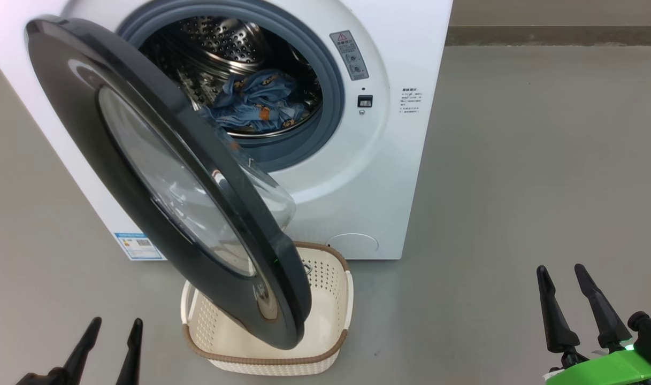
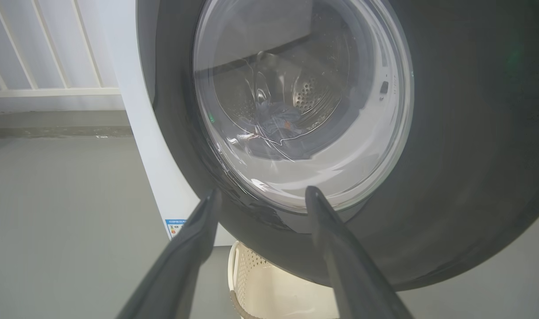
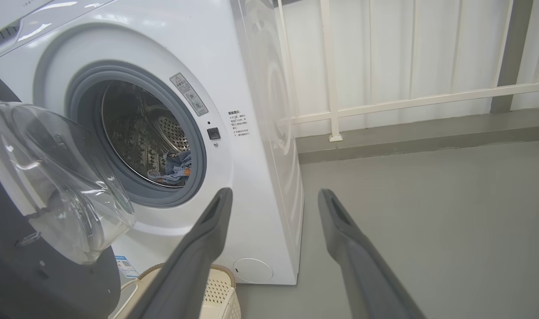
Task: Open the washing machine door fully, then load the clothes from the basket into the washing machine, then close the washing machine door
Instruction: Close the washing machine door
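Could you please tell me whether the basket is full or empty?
Empty where visible: the basket shows bare floor, the door hides part, and the clothes lie in the drum.

Place: a laundry corner in a plain utility-type space; whether it is a home or a test room cannot be told.
Main fixture: a white front-loading washing machine (image 1: 389, 160) standing directly on the floor (image 1: 518, 160), its round door (image 1: 90, 133) open, blue clothes (image 1: 255, 101) lying in the steel drum (image 1: 223, 37).
Laundry kit: a cream perforated basket (image 1: 282, 361) on the floor below the door.
Flooring: smooth, uniform grey, running to a low raised kerb (image 3: 406, 137).
Backdrop: white wall panels (image 3: 451, 44) behind a white railing (image 3: 406, 104).
Markings: an energy sticker (image 1: 138, 246) and a warning sticker (image 1: 349, 54) on the machine's front.
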### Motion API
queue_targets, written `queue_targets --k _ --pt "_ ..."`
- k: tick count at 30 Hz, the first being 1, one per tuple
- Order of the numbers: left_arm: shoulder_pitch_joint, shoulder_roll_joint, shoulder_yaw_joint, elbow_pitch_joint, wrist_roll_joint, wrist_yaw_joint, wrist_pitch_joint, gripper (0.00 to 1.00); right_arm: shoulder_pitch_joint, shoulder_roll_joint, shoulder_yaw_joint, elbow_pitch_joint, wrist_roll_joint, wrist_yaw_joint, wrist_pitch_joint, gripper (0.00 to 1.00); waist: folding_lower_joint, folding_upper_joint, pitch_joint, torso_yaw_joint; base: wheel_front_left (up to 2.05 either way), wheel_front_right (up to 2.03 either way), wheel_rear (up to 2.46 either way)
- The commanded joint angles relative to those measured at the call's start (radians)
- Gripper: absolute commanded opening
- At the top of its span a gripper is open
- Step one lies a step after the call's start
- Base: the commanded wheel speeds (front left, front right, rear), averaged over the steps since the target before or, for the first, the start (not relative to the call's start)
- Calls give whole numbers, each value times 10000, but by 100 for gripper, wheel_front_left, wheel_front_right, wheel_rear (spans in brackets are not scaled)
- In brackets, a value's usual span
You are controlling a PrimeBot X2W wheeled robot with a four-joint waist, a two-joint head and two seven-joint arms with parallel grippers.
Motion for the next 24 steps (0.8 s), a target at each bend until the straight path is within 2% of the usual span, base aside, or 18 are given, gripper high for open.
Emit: queue_targets --k 1,23,24 --pt "-244 194 443 -192 81 6 -106 100 -191 -208 153 -214 -99 46 -80 100 0 0 2 -4 0 0 0" --pt "-265 120 402 -294 244 6 -107 100 -240 -195 170 -197 -79 46 -80 100 0 0 -34 14 0 0 0" --pt "-248 102 408 -309 236 6 -107 100 -285 -202 247 -193 -58 46 -80 86 0 0 -30 10 0 0 0"
